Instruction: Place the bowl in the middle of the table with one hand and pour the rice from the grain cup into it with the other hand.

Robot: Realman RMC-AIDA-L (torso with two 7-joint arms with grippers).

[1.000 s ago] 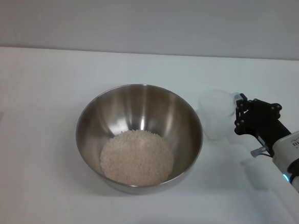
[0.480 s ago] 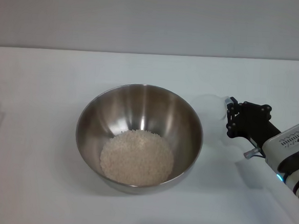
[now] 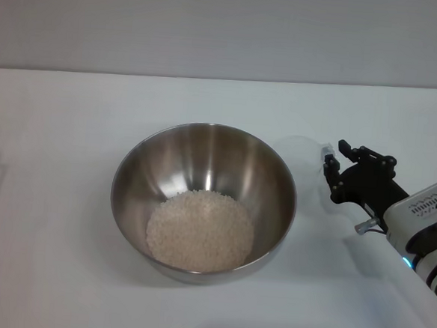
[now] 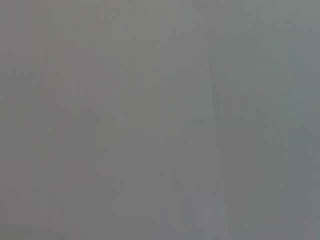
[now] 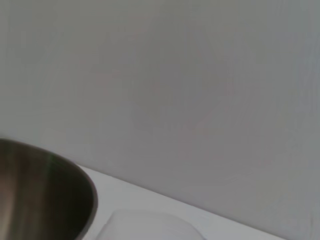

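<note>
The large round stainless-steel mixing bowl [image 3: 203,200] is sitting upright near the middle of the plain white tabletop [image 3: 54,160], with the grey wall running behind it. A pale mass of small off-white rice grains [image 3: 200,231] is lying in the bottom of the bowl, leaning toward its near side.

Just to the right of the bowl, the small clear plastic grain cup [image 3: 309,157] is showing only faintly against the white surface, so whether it is standing or tilted cannot be told. The right end effector [image 3: 334,165], black and reaching in from the lower right corner, is sitting right beside the cup; whether its fingers are spread or closing on the cup cannot be told.

In the right wrist view, the bowl's dark curved rim [image 5: 47,195] is appearing beside the cup's pale rounded rim [image 5: 147,227] on the tabletop.

The left end effector is out of sight, and its wrist camera is showing only plain grey.
</note>
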